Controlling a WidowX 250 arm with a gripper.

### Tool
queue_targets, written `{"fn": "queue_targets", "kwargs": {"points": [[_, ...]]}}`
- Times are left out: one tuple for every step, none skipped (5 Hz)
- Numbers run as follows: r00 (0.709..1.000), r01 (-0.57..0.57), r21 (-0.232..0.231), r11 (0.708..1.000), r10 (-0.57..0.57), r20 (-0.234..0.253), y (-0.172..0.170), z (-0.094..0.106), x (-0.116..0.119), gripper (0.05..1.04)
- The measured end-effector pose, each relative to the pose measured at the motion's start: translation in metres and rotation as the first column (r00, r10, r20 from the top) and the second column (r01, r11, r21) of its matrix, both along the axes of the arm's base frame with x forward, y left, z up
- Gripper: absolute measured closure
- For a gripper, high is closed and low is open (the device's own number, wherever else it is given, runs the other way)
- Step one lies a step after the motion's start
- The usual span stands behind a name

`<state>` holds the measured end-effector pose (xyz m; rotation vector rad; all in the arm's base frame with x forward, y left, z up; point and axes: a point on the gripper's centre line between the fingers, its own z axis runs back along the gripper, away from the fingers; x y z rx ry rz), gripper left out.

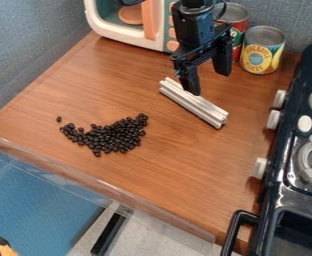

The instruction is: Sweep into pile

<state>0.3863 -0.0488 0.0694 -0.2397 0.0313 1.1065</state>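
My gripper (211,80) hangs over the upper right part of the wooden counter, its two fingers spread apart with nothing between them. Below it, a silvery-white ridged bar (193,103) lies at a slant on the counter. One finger overlaps the bar in the view; whether it touches cannot be told. Left of the bar, black beans (115,136) are spread in a rough crescent, thicker at its right side. A single bean (59,119) lies apart at the upper left.
A toy microwave (128,22) stands at the back left. Two cans, a red one and a pineapple can (262,50), are behind the gripper to the right. A dark toy stove (285,165) borders the right side. A clear strip runs along the counter's front edge (105,187).
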Motion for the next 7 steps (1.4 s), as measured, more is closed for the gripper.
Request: {"fn": "queue_targets", "kwargs": {"points": [[0.999, 0.001, 0.002, 1.000, -0.001, -0.032, 0.000, -0.014, -0.001, 0.082], [1.000, 0.004, 0.012, 1.000, -0.004, -0.014, 0.002, -0.021, 0.002, 0.082], [1.000, 0.001, 0.025, 1.000, -0.001, -0.008, 0.004, -0.030, 0.005, 0.082], [1.000, -0.006, 0.044, 0.999, 0.005, 0.025, 0.007, -0.034, 0.012, 0.082], [1.000, -0.018, 0.067, 0.998, 0.018, 0.003, 0.010, -0.053, 0.014, 0.115], [0.999, -0.035, 0.082, 0.996, 0.033, 0.024, 0.013, -0.057, 0.022, 0.384], [0.997, -0.075, 0.085, 0.994, 0.073, 0.027, 0.019, -0.059, 0.027, 0.678]]}}
